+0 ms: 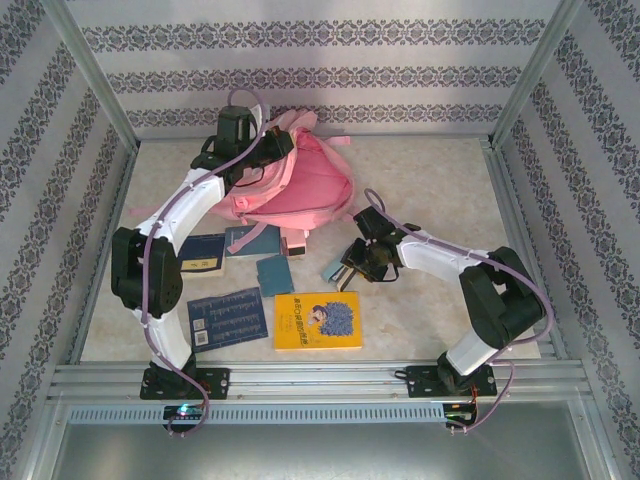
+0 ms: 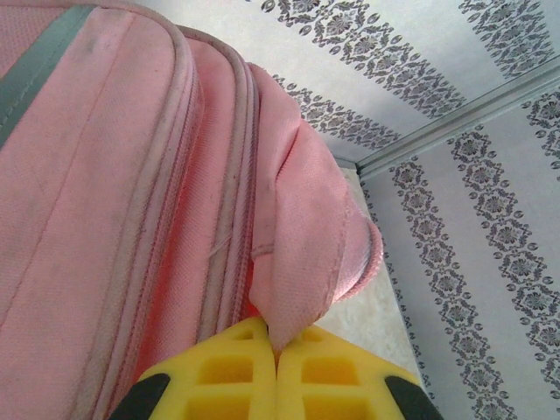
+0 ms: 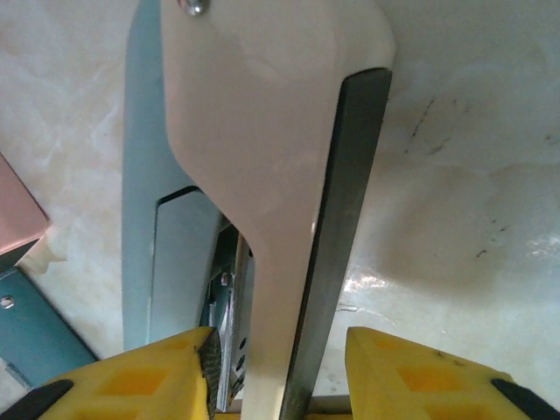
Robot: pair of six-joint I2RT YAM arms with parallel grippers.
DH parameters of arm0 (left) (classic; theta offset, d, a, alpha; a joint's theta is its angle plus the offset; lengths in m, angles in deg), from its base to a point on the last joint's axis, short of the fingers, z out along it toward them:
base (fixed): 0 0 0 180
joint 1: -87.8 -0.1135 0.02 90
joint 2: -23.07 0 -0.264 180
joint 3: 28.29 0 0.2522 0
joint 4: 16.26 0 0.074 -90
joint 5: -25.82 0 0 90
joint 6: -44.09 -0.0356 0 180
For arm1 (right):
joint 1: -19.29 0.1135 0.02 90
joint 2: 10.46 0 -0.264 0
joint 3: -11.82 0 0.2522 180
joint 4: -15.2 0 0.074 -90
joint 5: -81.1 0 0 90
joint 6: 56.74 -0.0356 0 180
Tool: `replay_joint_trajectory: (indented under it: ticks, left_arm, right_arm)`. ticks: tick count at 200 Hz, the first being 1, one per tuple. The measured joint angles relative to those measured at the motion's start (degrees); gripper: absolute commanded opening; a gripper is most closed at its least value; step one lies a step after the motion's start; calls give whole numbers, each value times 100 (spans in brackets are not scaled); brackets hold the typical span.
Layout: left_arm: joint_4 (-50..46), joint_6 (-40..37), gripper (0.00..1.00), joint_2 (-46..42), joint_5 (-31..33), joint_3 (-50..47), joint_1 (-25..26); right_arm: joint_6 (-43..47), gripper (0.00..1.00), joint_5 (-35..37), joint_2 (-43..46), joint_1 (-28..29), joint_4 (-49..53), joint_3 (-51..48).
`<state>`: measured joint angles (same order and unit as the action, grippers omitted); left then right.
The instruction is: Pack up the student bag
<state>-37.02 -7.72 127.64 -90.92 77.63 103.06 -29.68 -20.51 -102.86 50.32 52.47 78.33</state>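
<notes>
pinching the student bag (image 2: pixel 105 219) with left hand (image 2: pixel 276 339); right hand (image 3: pixel 278 343) seemingly half-closed.

The top camera looks down from above and behind the arm bases (image 1: pixel 185 380), taking in the whole bench (image 1: pixel 430 190). The left wrist camera sits tight against the backpack (image 2: pixel 105 227), facing the patterned wall (image 2: pixel 455 219). The right wrist camera looks down at the bench from very near. Backpack, wall and bench also appear from above.
</notes>
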Motion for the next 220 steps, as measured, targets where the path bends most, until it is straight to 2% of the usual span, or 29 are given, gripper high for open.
replay_joint_trajectory:
  ticks: [51, 84, 105, 147, 179, 220]
  left_arm:
    - [2, 0, 0, -81, 0, -149, 0]
    - [2, 0, 0, -81, 0, -151, 11]
    - [0, 0, 0, -83, 24, -151, 44]
    - [-57, 0, 0, -122, 199, -151, 175]
    - [-247, 0, 0, -192, 310, -138, 203]
    - [-717, -85, 0, -341, 457, 136, 203]
  right_arm:
    - [-37, 29, 2, -85, 0, -26, 0]
    - [-20, 23, 20, -105, -2, -22, -2]
    - [-4, 16, 13, -92, -24, -55, -68]
    - [35, 3, 39, 188, -328, -24, -302]
    - [179, 2, 199, 614, -654, 328, -442]
    - [487, 2, 308, 1307, -769, 562, -433]
